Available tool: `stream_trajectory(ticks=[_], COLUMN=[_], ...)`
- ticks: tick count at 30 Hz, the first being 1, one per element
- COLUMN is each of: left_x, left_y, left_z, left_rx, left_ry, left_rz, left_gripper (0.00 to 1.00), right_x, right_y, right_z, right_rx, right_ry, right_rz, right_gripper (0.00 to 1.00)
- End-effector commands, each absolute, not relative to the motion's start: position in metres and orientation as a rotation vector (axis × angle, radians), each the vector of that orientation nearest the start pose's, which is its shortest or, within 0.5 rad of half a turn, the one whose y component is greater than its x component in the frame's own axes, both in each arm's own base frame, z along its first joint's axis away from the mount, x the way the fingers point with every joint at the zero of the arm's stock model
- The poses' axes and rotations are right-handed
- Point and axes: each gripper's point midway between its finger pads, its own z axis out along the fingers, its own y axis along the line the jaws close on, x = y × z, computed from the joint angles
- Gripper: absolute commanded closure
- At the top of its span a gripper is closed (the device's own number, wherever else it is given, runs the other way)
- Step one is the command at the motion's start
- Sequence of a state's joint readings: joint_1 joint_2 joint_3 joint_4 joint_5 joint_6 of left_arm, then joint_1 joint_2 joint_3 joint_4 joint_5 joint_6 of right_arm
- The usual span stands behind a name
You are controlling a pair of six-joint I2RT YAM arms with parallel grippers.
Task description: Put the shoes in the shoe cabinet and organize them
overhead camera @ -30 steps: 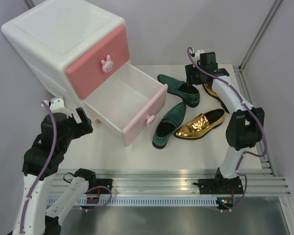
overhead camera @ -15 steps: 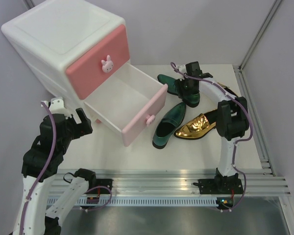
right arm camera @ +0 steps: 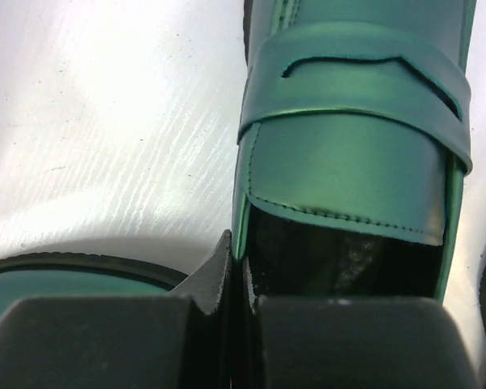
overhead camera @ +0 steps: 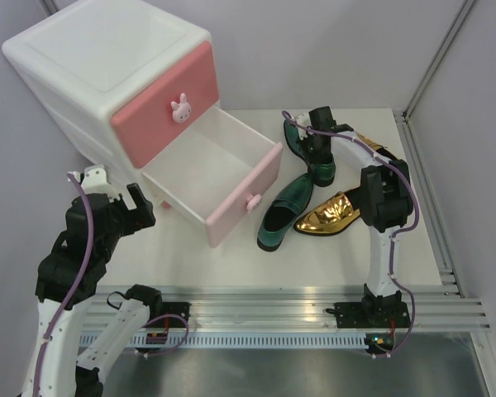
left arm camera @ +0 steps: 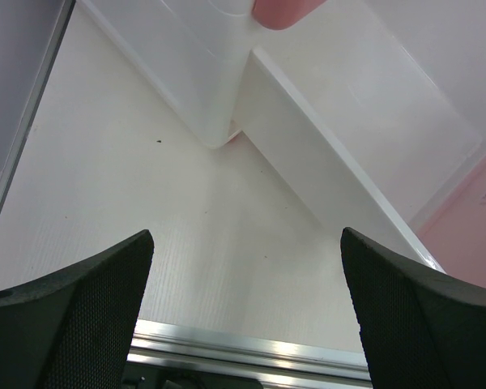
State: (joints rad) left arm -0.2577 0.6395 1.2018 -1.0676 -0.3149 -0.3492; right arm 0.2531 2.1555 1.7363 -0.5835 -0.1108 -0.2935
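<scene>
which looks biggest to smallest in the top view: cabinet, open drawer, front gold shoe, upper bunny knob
1. shoe cabinet
2. open lower drawer
3. front gold shoe
4. upper bunny knob
No close calls.

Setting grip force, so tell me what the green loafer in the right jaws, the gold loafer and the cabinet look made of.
The green loafer: smooth leather or faux leather, satin sheen, stitched seam at the strap. The gold loafer: mirror-like metallic coating, probably synthetic. The cabinet: moulded plastic, glossy, rounded edges; white body, pink fronts.
</scene>
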Motion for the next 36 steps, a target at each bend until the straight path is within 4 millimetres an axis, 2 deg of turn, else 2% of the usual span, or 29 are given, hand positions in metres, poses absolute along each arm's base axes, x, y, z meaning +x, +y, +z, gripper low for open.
stream_trajectory(ticks=[1,2,4,5,7,8,10,13,16,18,19,20,22,23,25,26,27,28,29,30,31,33,34,35,36], left_x=[0.187,0.188,0.188,0.187,0.185,0.185,0.185,0.186,0.186,0.186,0.187,0.187,0.188,0.188,0.188,0.187,0.187,0.186,0.185,0.185,0.184,0.184,0.183,0.182,0.182], left_y=[-0.004,-0.005,-0.007,-0.007,-0.006,-0.006,-0.005,-0.005,-0.005,-0.006,-0.007,-0.008,-0.011,-0.011,-0.013,-0.013,-0.013,-0.013,-0.012,-0.012,-0.011,-0.011,-0.011,-0.011,-0.011], left_z=[0.307,0.308,0.311,0.312,0.314,0.315,0.315,0.320,0.326,0.330,0.333,0.334,0.340,0.342,0.347,0.349,0.350,0.352,0.353,0.354,0.356,0.357,0.358,0.358,0.360], left_rx=[-0.255,-0.250,-0.259,-0.262,-0.266,-0.266,-0.260,-0.251,-0.252,-0.253,-0.249,-0.247,-0.246,-0.247,-0.247,-0.248,-0.247,-0.243,-0.242,-0.242,-0.240,-0.237,-0.237,-0.237,-0.238], left_ry=[2.015,2.016,2.005,1.999,1.986,1.982,1.982,1.976,1.960,1.951,1.945,1.941,1.930,1.926,1.911,1.905,1.901,1.894,1.892,1.885,1.879,1.878,1.873,1.871,1.867], left_rz=[-0.025,-0.029,-0.046,-0.051,-0.055,-0.057,-0.050,-0.045,-0.055,-0.063,-0.069,-0.075,-0.096,-0.102,-0.117,-0.122,-0.125,-0.125,-0.125,-0.122,-0.120,-0.120,-0.122,-0.123,-0.129], left_gripper=[0.00,0.00,0.00,0.00,0.00,0.00,0.00,0.00,0.00,0.00,0.00,0.00,0.00,0.00,0.00,0.00,0.00,0.00,0.00,0.00,0.00,0.00,0.00,0.00,0.00], right_x=[0.510,0.512,0.514,0.516,0.515,0.514,0.510,0.501,0.492,0.480,0.475,0.465,0.454,0.442,0.428,0.415,0.408,0.397,0.388,0.382,0.371,0.358,0.350,0.344,0.341], right_y=[0.133,0.130,0.125,0.123,0.123,0.122,0.122,0.117,0.115,0.118,0.123,0.130,0.138,0.145,0.154,0.160,0.166,0.167,0.179,0.184,0.188,0.204,0.207,0.218,0.223], right_z=[0.085,0.104,0.126,0.148,0.169,0.186,0.201,0.235,0.256,0.283,0.293,0.315,0.338,0.359,0.380,0.397,0.405,0.420,0.424,0.429,0.448,0.450,0.469,0.464,0.467], right_rx=[-0.756,-0.742,-0.726,-0.706,-0.683,-0.668,-0.646,-0.582,-0.528,-0.475,-0.467,-0.438,-0.416,-0.407,-0.363,-0.351,-0.290,-0.258,-0.256,-0.233,-0.172,-0.144,-0.085,-0.074,-0.043], right_ry=[2.387,2.348,2.303,2.257,2.217,2.186,2.167,2.123,2.094,2.050,2.029,1.991,1.948,1.905,1.873,1.836,1.832,1.796,1.789,1.775,1.723,1.704,1.646,1.649,1.635], right_rz=[0.056,0.030,-0.014,-0.033,-0.033,-0.034,-0.026,-0.037,-0.031,-0.003,0.024,0.068,0.113,0.142,0.208,0.243,0.309,0.345,0.430,0.477,0.567,0.655,0.732,0.776,0.813], right_gripper=[0.99,0.99,0.99,0.99,0.99,0.99,0.99,0.99,0.99,1.00,0.99,0.99,0.99,0.99,1.00,1.00,0.99,0.99,1.00,0.99,1.00,1.00,1.00,1.00,1.00])
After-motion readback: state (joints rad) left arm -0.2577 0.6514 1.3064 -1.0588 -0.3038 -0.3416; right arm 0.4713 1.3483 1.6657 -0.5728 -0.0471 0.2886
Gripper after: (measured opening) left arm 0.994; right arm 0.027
